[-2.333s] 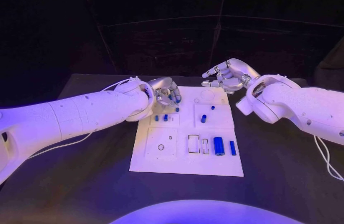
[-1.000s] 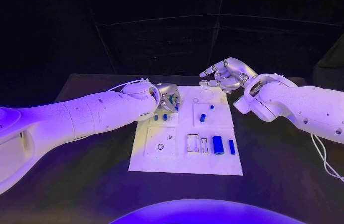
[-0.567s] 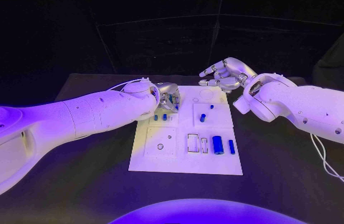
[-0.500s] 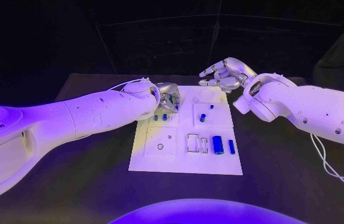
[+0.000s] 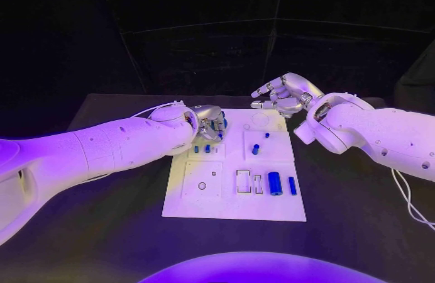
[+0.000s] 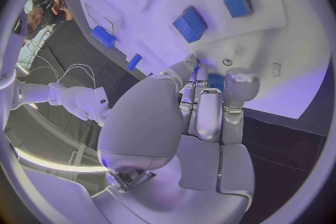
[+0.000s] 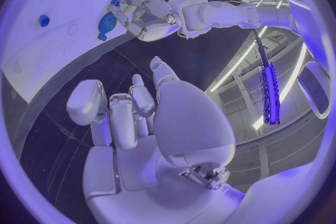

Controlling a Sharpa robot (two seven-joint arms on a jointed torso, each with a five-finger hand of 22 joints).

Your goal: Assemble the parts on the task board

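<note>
Task board: the flat white rectangular task board (image 5: pixel 231 198) is lying in the middle of the black worktop (image 5: pixel 109 233), its long side running away from the robot.
Parts near the robot: a fat blue cylinder (image 5: pixel 275 183) and a thinner blue rod (image 5: pixel 291 185) are lying side by side at the board's right, beside two outlined rectangular recesses (image 5: pixel 244 181).
Parts in the middle: a short blue peg (image 5: pixel 256 149) and a tiny blue stud (image 5: pixel 266 134) are sitting on the raised right-hand panel; two small blue blocks (image 5: pixel 201 149) are sitting side by side on the left panel, just under the left hand.
Left hand: the silver left hand (image 5: pixel 210 121) is hovering over the board's far-left corner with its fingers (image 6: pixel 209 103) curled close together over a blue part (image 6: pixel 217 82); whether they are gripping it or only touching it cannot be told.
Right hand: the silver right hand (image 5: pixel 283 95) is hanging above the board's far-right corner, its fingers (image 7: pixel 105 106) loosely spread and holding nothing.
Writing: a small printed mark (image 6: pixel 276 69) is showing on the board near the left fingers, too small to read.
Surroundings: a white cable (image 5: pixel 408 198) is trailing along the right arm over the worktop.
</note>
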